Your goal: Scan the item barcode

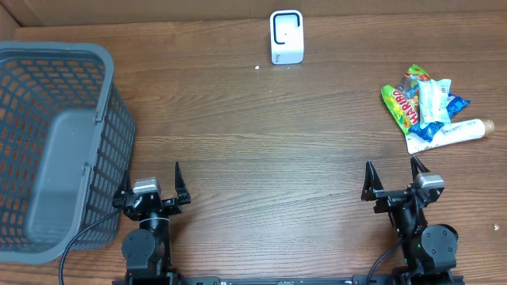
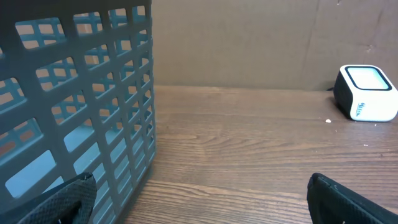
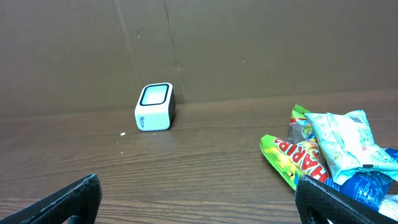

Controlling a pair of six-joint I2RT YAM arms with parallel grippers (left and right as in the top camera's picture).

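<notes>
A grey plastic basket [image 1: 55,150] is standing on the wooden desk [image 1: 261,134], far to the left of the scanner [image 1: 286,36] and nearer the robot than it. The left pincer [image 1: 152,178] is hovering just beside the basket's near right corner, in front and to the left of the scanner, with its jaws spread wide and nothing between them. The scanner, a small white box with a dark-framed window, is sitting at the far edge of the desk against a brown cardboard wall. A small mark is showing low on its side, but it is too small to read. The right pincer [image 1: 392,168] is hovering in front and to the right of the scanner, also gaping wide and carrying nothing. The items for scanning are lying in a pile of packets [image 1: 428,111] to the right of the scanner, well apart from both pincers. A green bag [image 1: 398,107] reading "HARIBO" in white letters on red is lying at the pile's left side. A pale packet [image 1: 432,99] is overlapping it, a blue packet [image 1: 457,103] is peeking out, and a white tube [image 1: 455,132] is lying along the near edge.
</notes>
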